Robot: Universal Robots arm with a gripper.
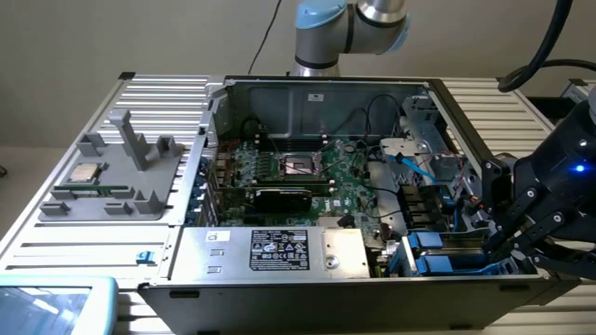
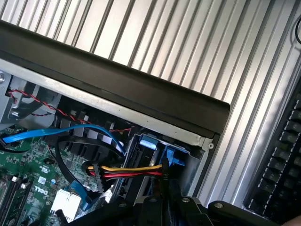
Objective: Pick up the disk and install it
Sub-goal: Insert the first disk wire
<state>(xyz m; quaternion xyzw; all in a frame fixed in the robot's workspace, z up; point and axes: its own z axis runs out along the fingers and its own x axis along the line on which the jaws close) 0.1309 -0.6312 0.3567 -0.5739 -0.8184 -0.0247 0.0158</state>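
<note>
The disk point(image 1: 445, 264) lies in the drive bay at the corner of the open computer case on the exterior view's right. Its blue plastic rails and tabs show there, and again in the wrist view as the disk point(image 2: 162, 153) under the case's black edge. My gripper point(image 1: 503, 248) reaches down over that bay from the exterior view's right, its tips at the blue tabs. In the wrist view the gripper point(image 2: 164, 195) has its dark fingers close together, shut, just behind the blue plastic and a red-yellow-black power cable point(image 2: 134, 170). The disk's metal body is mostly hidden.
The case holds a green motherboard point(image 1: 308, 171), a blue data cable point(image 1: 419, 164) and a large silver box with a label point(image 1: 279, 251). A grey fixture point(image 1: 112, 185) with a small square chip point(image 1: 86, 172) lies on the exterior view's left. A black ribbed thing lies past the table's edge.
</note>
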